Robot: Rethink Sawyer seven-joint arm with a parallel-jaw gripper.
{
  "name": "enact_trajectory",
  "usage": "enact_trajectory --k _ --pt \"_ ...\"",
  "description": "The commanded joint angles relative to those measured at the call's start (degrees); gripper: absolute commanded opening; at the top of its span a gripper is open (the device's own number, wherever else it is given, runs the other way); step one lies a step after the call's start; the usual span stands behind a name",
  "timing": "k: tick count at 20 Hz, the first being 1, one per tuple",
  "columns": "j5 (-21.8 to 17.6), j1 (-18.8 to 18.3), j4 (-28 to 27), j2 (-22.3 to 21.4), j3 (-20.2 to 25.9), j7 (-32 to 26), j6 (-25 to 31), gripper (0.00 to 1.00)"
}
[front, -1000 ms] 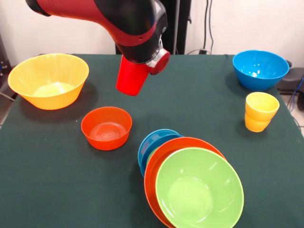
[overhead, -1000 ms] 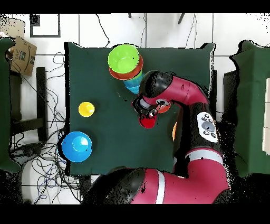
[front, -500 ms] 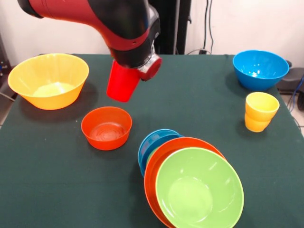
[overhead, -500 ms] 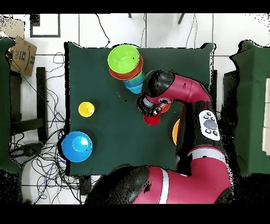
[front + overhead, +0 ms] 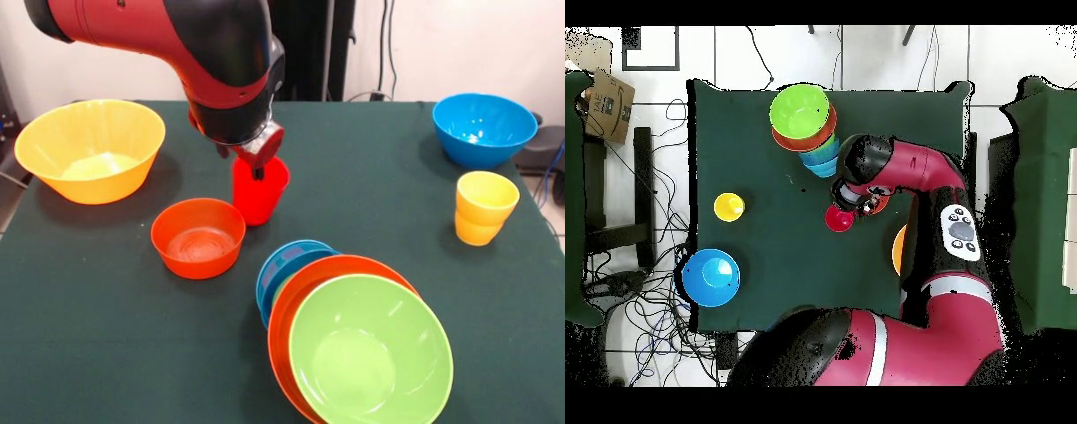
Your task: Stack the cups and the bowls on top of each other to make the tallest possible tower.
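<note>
- front view: little of the tower is built. the only pile is the nested green bowl (image 5: 371, 353), large red-orange bowl (image 5: 305, 296) and blue bowl (image 5: 281, 265), and it lies tipped on its side rather than standing.
- the small red-orange bowl (image 5: 198, 237), big yellow bowl (image 5: 90, 148), far blue bowl (image 5: 484, 129) and yellow cup (image 5: 484, 208) each sit alone on the table (image 5: 106, 353), so most of the stacking is left.
- the red cup (image 5: 259, 192) appears to stand upright on the table, directly under the fingers, with the small red-orange bowl just beside and below it.
- the gripper (image 5: 257, 163) points down at the cup's rim; its fingers are spread, letting go of the cup.
- overhead view: the arm (image 5: 910, 180) bends across the table and its wrist covers the gripper.
- the red cup (image 5: 839, 218) shows just beyond the wrist, well apart from the yellow cup (image 5: 729, 207) and the pile (image 5: 805, 122).
</note>
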Motion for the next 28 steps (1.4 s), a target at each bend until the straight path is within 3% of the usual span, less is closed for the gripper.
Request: enact_trajectory --k 1,11,26,28 --pt "-6.1 -1.0 -2.6 0.0 5.3 -13.2 -5.2 1.00" --pt "-8.0 -1.2 -0.1 -0.9 5.5 -11.3 -9.2 1.00" --pt "-7.6 -0.7 0.4 -1.0 5.2 -10.1 -10.2 1.00" --pt "-8.0 -0.4 0.7 -1.2 5.5 -9.9 -12.8 1.00"
